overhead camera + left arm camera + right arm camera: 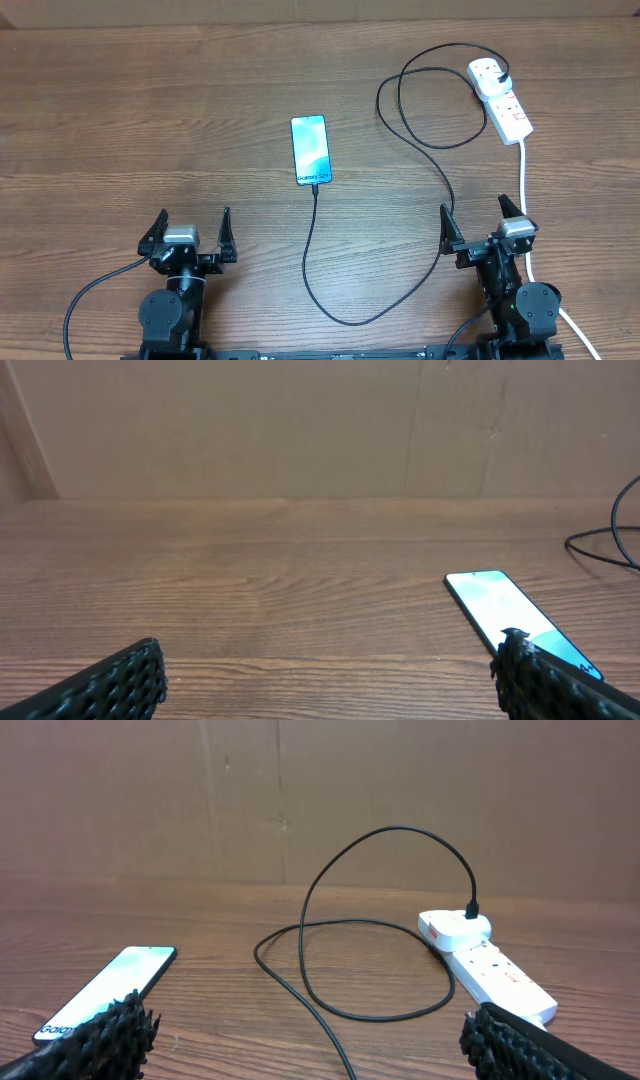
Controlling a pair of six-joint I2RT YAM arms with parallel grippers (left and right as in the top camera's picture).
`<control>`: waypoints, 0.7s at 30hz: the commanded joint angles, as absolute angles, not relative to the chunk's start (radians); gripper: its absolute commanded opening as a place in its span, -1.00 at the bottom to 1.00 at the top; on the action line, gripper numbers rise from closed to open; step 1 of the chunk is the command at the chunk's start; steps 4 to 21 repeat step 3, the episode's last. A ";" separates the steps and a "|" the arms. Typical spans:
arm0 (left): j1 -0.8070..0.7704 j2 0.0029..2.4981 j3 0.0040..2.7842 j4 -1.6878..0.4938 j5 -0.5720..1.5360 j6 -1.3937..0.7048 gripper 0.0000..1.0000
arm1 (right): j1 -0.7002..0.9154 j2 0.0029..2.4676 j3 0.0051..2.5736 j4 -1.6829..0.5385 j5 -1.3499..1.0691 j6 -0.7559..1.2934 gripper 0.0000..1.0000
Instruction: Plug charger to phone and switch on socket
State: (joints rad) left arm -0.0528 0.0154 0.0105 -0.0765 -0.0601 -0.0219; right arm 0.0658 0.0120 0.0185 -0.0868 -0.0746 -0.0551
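The phone point(310, 150) lies flat at the table's middle, screen up, light blue with dark text. It also shows in the left wrist view point(505, 610) and the right wrist view point(110, 990). The black charger cable point(400, 285) runs from the phone's near end in a loop to its plug in the far outlet of the white socket strip point(503, 100) at the back right; the strip also shows in the right wrist view point(490, 970). My left gripper point(190, 235) is open and empty at the front left. My right gripper point(485, 228) is open and empty at the front right.
The strip's thick white cord point(527, 215) runs down the right side past my right arm to the front edge. A brown cardboard wall point(320, 790) stands behind the table.
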 commanded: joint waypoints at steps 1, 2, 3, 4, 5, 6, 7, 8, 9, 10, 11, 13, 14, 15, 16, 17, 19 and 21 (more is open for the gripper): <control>-0.055 0.004 0.005 -0.075 -0.048 -0.003 0.99 | 0.061 0.003 0.008 -0.080 -0.079 -0.050 1.00; -0.055 0.004 0.005 -0.075 -0.047 -0.003 0.99 | 0.061 0.003 0.008 -0.080 -0.079 -0.050 1.00; -0.055 0.004 0.005 -0.075 -0.047 -0.003 0.99 | 0.061 0.003 0.008 -0.080 -0.079 -0.050 1.00; -0.055 0.004 0.005 -0.075 -0.047 -0.003 0.99 | 0.061 0.003 0.008 -0.080 -0.079 -0.050 1.00; -0.055 0.004 0.005 -0.075 -0.047 -0.003 0.99 | 0.061 0.003 0.008 -0.080 -0.079 -0.050 1.00; -0.055 0.004 0.005 -0.075 -0.047 -0.003 0.99 | 0.061 0.003 0.008 -0.080 -0.079 -0.050 1.00; -0.055 0.004 0.005 -0.075 -0.047 -0.003 0.99 | 0.061 0.003 0.008 -0.080 -0.079 -0.050 1.00; -0.055 0.004 0.005 -0.075 -0.047 -0.003 0.99 | 0.061 0.003 0.008 -0.080 -0.079 -0.050 1.00; -0.055 0.004 0.005 -0.075 -0.047 -0.003 0.99 | 0.061 0.003 0.008 -0.080 -0.079 -0.050 1.00; -0.055 0.004 0.005 -0.075 -0.047 -0.003 0.99 | 0.061 0.003 0.008 -0.080 -0.079 -0.050 1.00; -0.055 0.004 0.005 -0.075 -0.047 -0.003 0.99 | 0.061 0.003 0.008 -0.080 -0.079 -0.050 1.00; -0.055 0.004 0.005 -0.075 -0.047 -0.003 0.99 | 0.061 0.003 0.008 -0.080 -0.079 -0.050 1.00; -0.055 0.004 0.005 -0.075 -0.047 -0.003 0.99 | 0.061 0.003 0.008 -0.080 -0.079 -0.050 1.00; -0.055 0.004 0.005 -0.075 -0.047 -0.003 0.99 | 0.061 0.003 0.008 -0.080 -0.079 -0.050 1.00; -0.055 0.004 0.005 -0.075 -0.047 -0.003 0.99 | 0.061 0.003 0.008 -0.080 -0.079 -0.050 1.00; -0.055 0.004 0.005 -0.075 -0.047 -0.003 0.99 | 0.061 0.003 0.008 -0.080 -0.079 -0.050 1.00; -0.055 0.004 0.005 -0.075 -0.047 -0.003 0.99 | 0.061 0.003 0.008 -0.080 -0.079 -0.050 1.00; -0.055 0.004 0.005 -0.075 -0.047 -0.003 0.99 | 0.061 0.003 0.008 -0.080 -0.079 -0.050 1.00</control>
